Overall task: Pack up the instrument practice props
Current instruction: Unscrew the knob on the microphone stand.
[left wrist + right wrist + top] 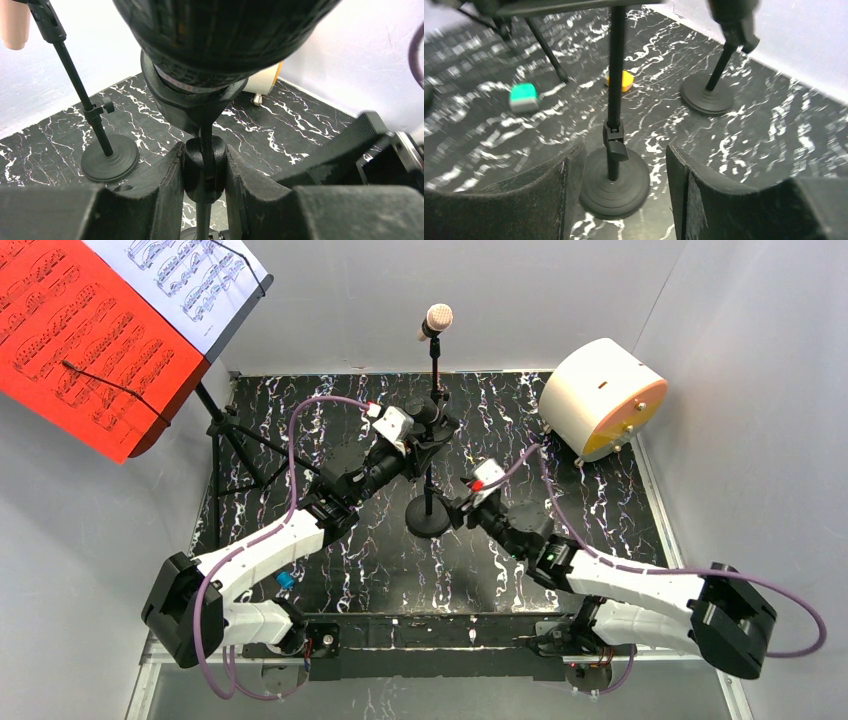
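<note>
Black white-veined marble counter (350, 570), at its middle — the left gripper (204, 172) is clamped on the thin black pole (615, 75) just beneath the black mesh-headed microphone (220, 35). Right gripper (621, 172) stands open, its fingers (549, 200) flanking that pole's round black base (614, 192).

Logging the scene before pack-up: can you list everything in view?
Music rack: one, black tripod, far left.
Music sheets: two, red and white, on the rack.
Beige-headed microphone: one, on black pole, far centre.
Black microphone: one, on round-based pole, centre.
Cylinder: one, white with orange face, far right.
Small blocks: two, teal and orange, on the tabletop.
Tabletop: one, black marbled.
Left tool: one, black, shut on the black microphone's mount.
Right tool: one, black, open either side of that pole's base.
</note>
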Tool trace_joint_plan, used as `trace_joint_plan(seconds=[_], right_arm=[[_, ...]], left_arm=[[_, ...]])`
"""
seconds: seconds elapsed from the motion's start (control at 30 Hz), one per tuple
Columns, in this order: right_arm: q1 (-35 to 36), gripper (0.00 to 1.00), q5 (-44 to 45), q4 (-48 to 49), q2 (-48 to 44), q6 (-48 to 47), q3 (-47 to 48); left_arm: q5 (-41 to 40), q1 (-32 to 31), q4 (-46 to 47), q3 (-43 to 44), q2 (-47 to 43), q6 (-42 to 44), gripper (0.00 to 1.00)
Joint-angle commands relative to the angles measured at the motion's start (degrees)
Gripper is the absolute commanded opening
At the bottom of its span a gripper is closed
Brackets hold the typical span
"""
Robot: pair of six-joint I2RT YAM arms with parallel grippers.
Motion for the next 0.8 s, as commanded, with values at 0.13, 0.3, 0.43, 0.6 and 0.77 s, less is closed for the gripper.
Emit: trace_joint_plan(seconds=[0.13, 0.3, 0.43, 0.6, 0.77], right_arm=[[-10.25, 0.68, -16.11, 8.03, -4.03, 41.15, -5.7], [-15.56, 0.66, -21.81, 14.51, 0.57, 55.96, -6.76], [-18.94, 0.63, -25.93, 18.25, 6.64, 67.72, -6.7], [-19.71, 0.56, -27.03, 22.03, 12.4, 76.24, -6.3], [-20.07, 0.52, -29.04, 25.28, 16.49, 80.02, -5.48]], left_arm=[[1.56, -0.06, -4.69, 0.34, 1.07, -0.03, 0.0], [1.72, -0.02, -4.66, 0.3, 0.97, -0.1, 0.0], [1.92, -0.04, -4.7, 0.33, 0.89, -0.13, 0.0], [1.91, -0.04, -4.7, 0.34, 0.72, -0.21, 0.0], [2.07, -0.02, -4.7, 0.35, 0.73, -0.3, 0.0]])
